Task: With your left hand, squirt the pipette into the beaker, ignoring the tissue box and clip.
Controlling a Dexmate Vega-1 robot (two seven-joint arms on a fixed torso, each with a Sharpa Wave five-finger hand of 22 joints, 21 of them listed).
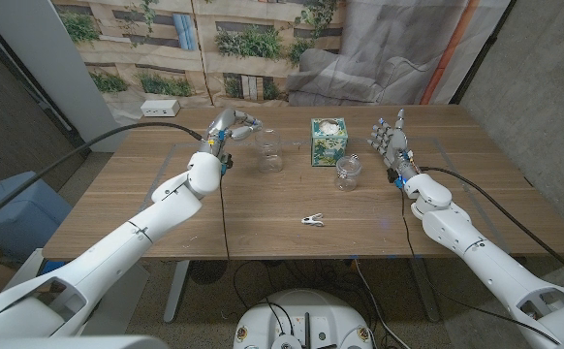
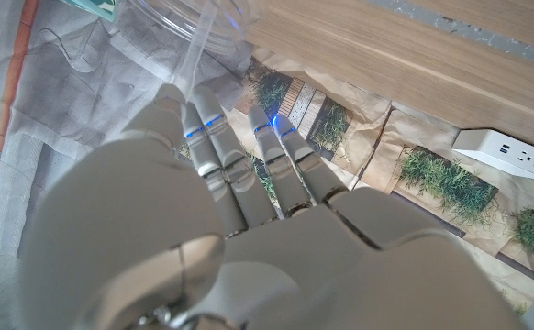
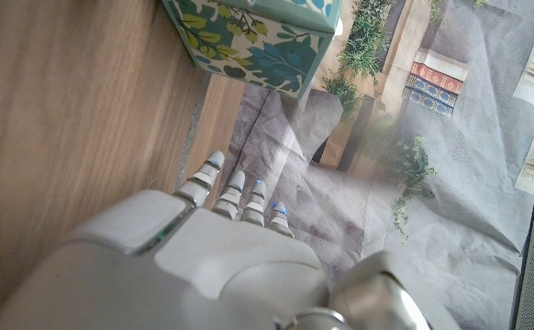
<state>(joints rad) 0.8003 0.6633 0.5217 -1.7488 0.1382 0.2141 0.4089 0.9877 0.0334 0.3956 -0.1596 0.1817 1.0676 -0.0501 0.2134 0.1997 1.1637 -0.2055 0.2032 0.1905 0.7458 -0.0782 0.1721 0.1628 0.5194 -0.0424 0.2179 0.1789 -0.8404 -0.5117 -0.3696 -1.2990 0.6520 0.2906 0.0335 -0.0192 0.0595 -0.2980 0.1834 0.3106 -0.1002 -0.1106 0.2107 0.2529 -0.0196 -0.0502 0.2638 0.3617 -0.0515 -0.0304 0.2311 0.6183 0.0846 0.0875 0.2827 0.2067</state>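
A: Left hand [image 1: 232, 125] is raised over the far left of the surface [image 1: 263, 218], fingers curled around the pipette [image 2: 186, 66]. The left wrist view shows that clear tube running up from between the fingers [image 2: 214, 147] toward a glass rim.

B: And the beaker [image 1: 269, 151]?

A: It stands just right of that hand, upright on the surface. From the head view I cannot tell whether the pipette tip is over its mouth or beside it.

B: What lies further right?

A: The tissue box [image 1: 328, 142] is behind centre, near the beaker but apart from it. A jar [image 1: 348, 173] stands in front of the box and a little right. The clip [image 1: 312, 220] lies alone nearer the front edge, well apart from the rest.

B: The other hand?

A: Right hand [image 1: 391, 138] stands right of the jar, fingers apart and pointing level toward the back, holding nothing. Its wrist view shows the tissue box ahead of the fingertips [image 3: 239, 189].
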